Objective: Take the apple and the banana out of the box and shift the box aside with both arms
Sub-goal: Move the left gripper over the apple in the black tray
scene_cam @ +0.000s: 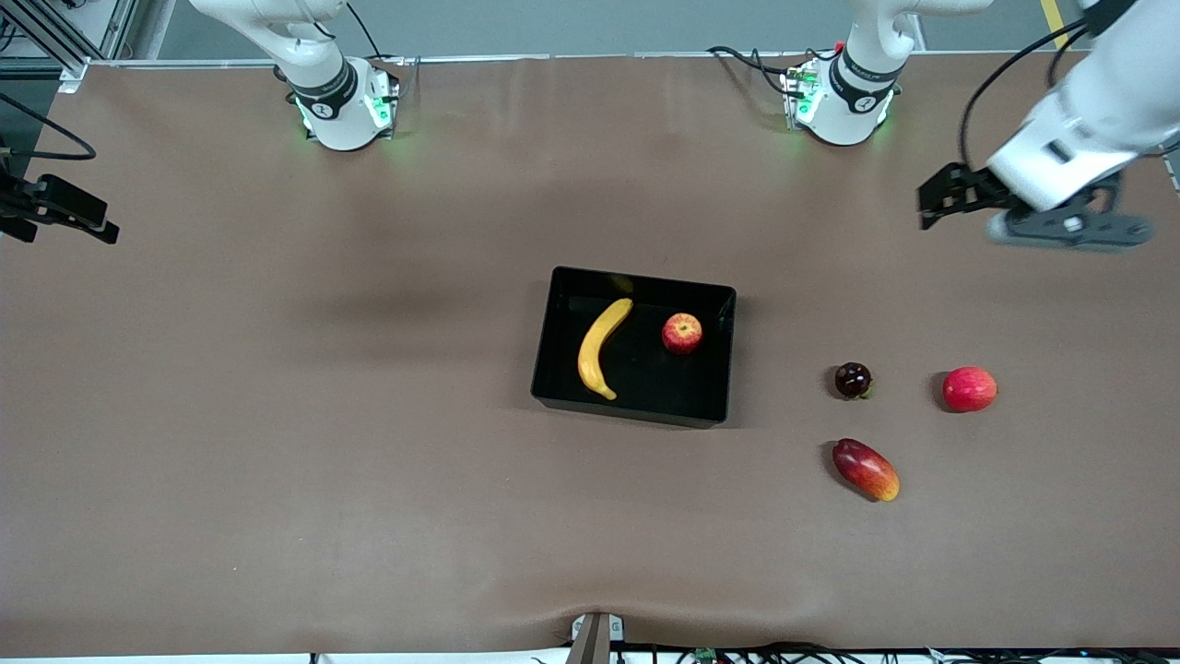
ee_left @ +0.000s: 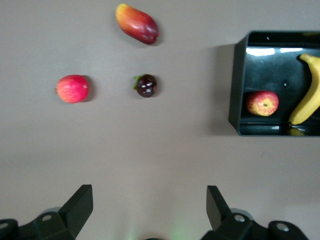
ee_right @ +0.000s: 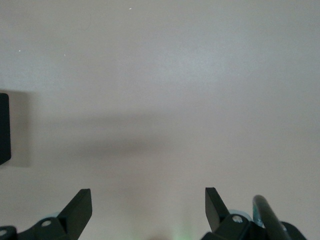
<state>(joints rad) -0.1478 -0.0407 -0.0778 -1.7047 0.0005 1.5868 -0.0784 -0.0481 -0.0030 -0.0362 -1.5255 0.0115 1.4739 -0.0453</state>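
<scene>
The black tray (scene_cam: 636,278) stands at the middle of the table. The yellow banana (scene_cam: 601,348) and the red apple with yellow streaks (scene_cam: 681,333) lie inside it, apart from each other. My left gripper (scene_cam: 936,205) is open and empty, up in the air over bare table toward the left arm's end. Its wrist view shows its open gripper (ee_left: 150,192), the tray (ee_left: 238,90), the apple (ee_left: 262,103) and the banana (ee_left: 307,97). My right gripper (scene_cam: 69,214) is open and empty at the right arm's end of the table. Its wrist view shows its open gripper (ee_right: 148,196) over bare table and a tray edge (ee_right: 4,127).
Three loose fruits lie between the tray and the left arm's end: a dark red round fruit (scene_cam: 853,379) (ee_left: 146,85), a plain pinkish-red round fruit (scene_cam: 969,388) (ee_left: 72,88), and an oblong red-to-yellow mango (scene_cam: 866,469) (ee_left: 136,23) nearest the front camera.
</scene>
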